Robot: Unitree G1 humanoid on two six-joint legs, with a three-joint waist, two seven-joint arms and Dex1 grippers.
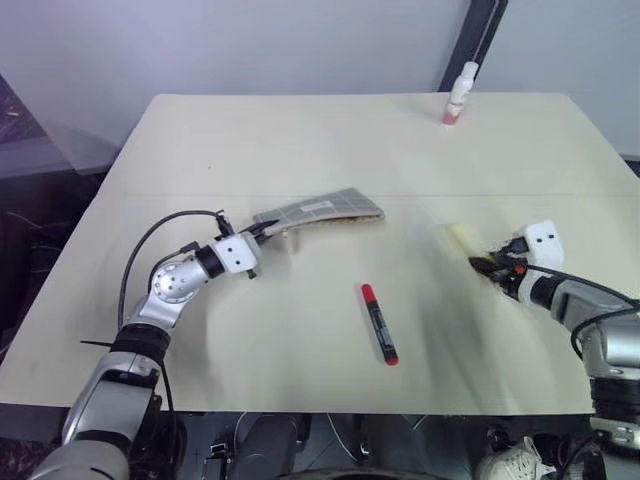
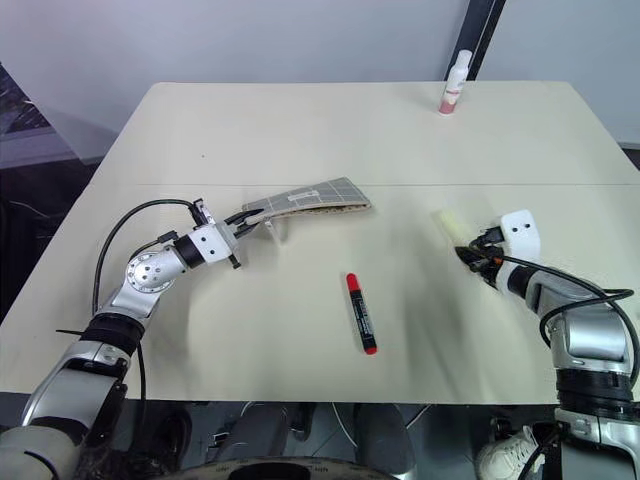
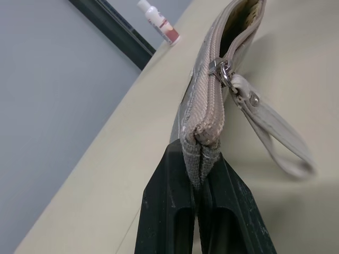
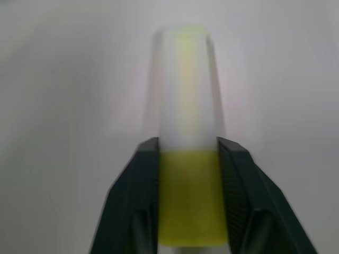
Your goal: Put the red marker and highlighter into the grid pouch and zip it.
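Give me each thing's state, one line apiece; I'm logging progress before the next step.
grid pouch: zipper partly open, one end pinched and lifted by left gripper.
highlighter: capped, between the right gripper fingers.
red marker: capped, lying loose on the table.
bottle: upright, closed, at the table's far edge.

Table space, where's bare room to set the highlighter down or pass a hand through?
Free: the wide stretch of table between the grid pouch and the far white-and-pink bottle; also the near strip left of the red marker. Crowded: the middle band, between pouch, marker and the highlighter in the right gripper.
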